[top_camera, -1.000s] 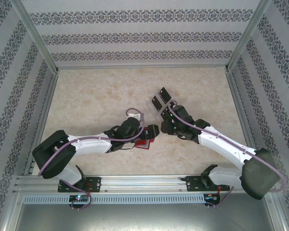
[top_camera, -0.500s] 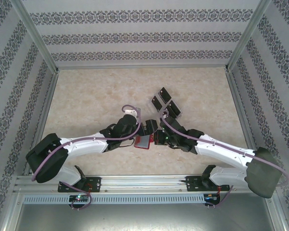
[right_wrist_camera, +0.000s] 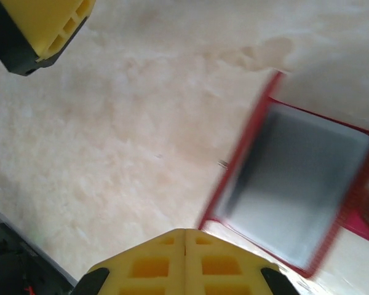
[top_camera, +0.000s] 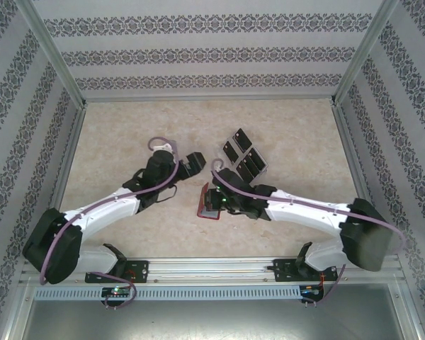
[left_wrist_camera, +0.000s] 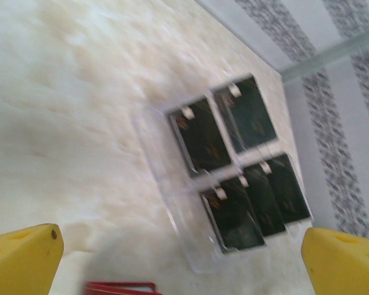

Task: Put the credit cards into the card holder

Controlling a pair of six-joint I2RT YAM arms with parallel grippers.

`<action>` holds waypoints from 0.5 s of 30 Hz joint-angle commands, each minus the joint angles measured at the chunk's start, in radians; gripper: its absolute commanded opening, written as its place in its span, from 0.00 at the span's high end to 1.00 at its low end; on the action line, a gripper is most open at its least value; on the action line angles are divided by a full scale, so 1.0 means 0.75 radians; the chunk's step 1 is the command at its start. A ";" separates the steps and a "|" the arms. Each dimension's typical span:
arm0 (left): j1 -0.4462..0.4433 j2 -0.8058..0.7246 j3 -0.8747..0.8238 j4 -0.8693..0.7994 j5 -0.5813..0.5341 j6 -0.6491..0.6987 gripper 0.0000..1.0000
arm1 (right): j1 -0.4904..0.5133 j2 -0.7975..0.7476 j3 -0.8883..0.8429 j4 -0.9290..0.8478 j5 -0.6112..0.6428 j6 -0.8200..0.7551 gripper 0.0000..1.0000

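The red card holder (top_camera: 206, 213) lies open on the table, and its grey clear sleeve (right_wrist_camera: 295, 184) faces up in the right wrist view. My right gripper (top_camera: 212, 200) hovers over it, closed, with the wallet beside the fingers and nothing between the jaws (right_wrist_camera: 114, 138). Several black credit cards (top_camera: 244, 154) lie in a group at the middle back. In the left wrist view the cards (left_wrist_camera: 203, 135) sit ahead of my open left gripper (left_wrist_camera: 181, 258), and the wallet's red edge (left_wrist_camera: 120, 287) is at the bottom. My left gripper (top_camera: 193, 164) is to the left of the cards, holding nothing.
A transparent plastic tray (left_wrist_camera: 172, 178) holds the cards in compartments. Patterned walls and metal posts (top_camera: 350, 67) close in the beige table (top_camera: 127, 134). The two wrists are close together near the table's middle.
My left gripper has pulled back up and to the left, away from the wallet. My right gripper has swung left and now hangs over the wallet. The wallet has stayed in about the same place.
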 commanded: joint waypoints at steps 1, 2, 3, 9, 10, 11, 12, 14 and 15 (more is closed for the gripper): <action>0.115 -0.042 0.058 -0.236 0.016 0.070 0.00 | 0.023 0.130 0.150 0.026 -0.025 -0.073 0.96; 0.143 -0.042 0.060 -0.260 0.031 0.076 0.00 | 0.023 0.167 0.178 0.019 -0.035 -0.079 0.96; 0.172 -0.042 0.060 -0.283 0.051 0.085 0.00 | 0.023 0.204 0.200 0.010 -0.044 -0.086 0.97; 0.211 -0.013 0.076 -0.390 0.114 0.155 0.00 | 0.017 0.251 0.144 -0.027 -0.055 -0.088 1.00; 0.212 -0.002 0.081 -0.403 0.124 0.165 0.00 | 0.015 0.236 0.117 -0.033 -0.048 -0.084 1.00; 0.213 0.007 0.088 -0.411 0.135 0.174 0.00 | 0.015 0.219 0.088 -0.039 -0.039 -0.081 1.00; 0.213 0.018 0.095 -0.419 0.150 0.187 0.00 | 0.013 0.196 0.048 -0.039 -0.026 -0.070 1.00; 0.212 0.047 0.111 -0.437 0.169 0.209 0.00 | 0.007 0.153 -0.028 -0.023 -0.017 -0.047 1.00; 0.212 0.064 0.120 -0.442 0.185 0.225 0.00 | 0.005 0.137 -0.062 -0.017 -0.015 -0.034 1.00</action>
